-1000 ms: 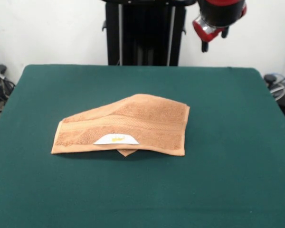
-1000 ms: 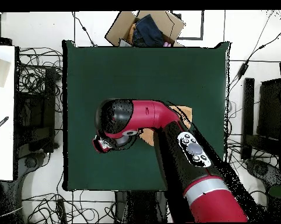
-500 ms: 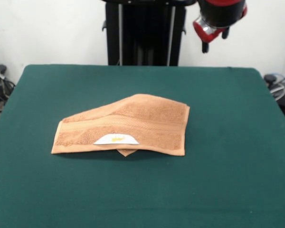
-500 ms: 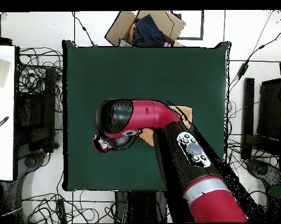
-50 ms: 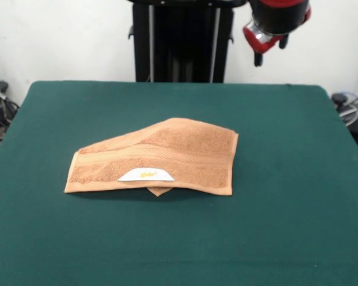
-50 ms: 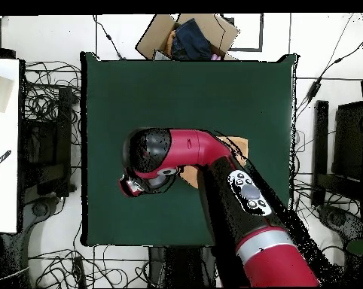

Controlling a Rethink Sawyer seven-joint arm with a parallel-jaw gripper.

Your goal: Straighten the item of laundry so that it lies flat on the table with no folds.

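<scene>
An orange-tan towel [image 5: 161, 158] lies near the middle of the green table [image 5: 286, 226], folded over on itself so that it makes a lopsided shape: a straight edge toward the camera, a square corner on the right, and a slanted top edge running down to the left. A woven band crosses it lengthwise, and a white label [image 5: 145, 174] with a yellow mark sits on the near edge, with a small corner of cloth poking out just beneath it. The red and black arm [image 6: 237, 203] hangs high over the far right part of the table, well apart from the towel and touching nothing. From the front only its lower end shows at the top edge, and the gripper [image 5: 268, 47] there is open, its two fingers spread apart. From above, the arm covers most of the towel, leaving only a sliver of orange beside it. A cardboard box [image 6: 188, 34] sits on the floor past the table's near edge.
</scene>
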